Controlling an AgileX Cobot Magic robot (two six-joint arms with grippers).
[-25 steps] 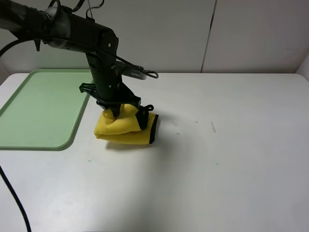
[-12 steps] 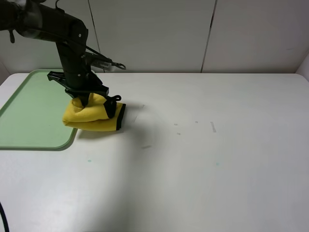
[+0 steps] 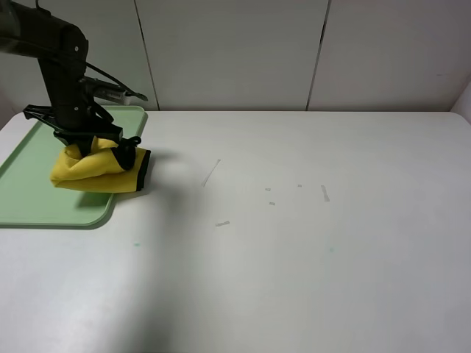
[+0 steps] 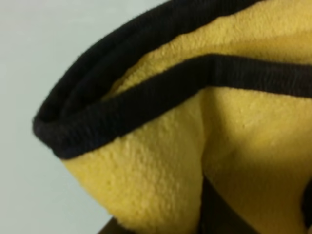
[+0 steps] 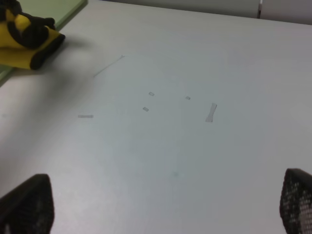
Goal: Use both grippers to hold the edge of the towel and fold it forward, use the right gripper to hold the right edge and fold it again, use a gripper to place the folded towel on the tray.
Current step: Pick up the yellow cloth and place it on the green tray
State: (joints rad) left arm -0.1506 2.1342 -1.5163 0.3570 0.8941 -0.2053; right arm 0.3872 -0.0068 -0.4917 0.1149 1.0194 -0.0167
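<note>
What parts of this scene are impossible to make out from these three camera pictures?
- Left gripper: the overhead view shows it pinching the folded yellow towel, fingertips buried in cloth.
- Left wrist view: the towel fills it, blurred; no fingers or tray visible.
- Green tray: its left side is cut off by the overhead picture's edge.
- Right gripper: only two dark fingertips show at the picture's edge; absent from the overhead view.

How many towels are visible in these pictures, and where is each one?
1. The folded yellow towel with black edging is held by the left end effector over the right edge of the light green plastic tray. No other towel shows.
</note>
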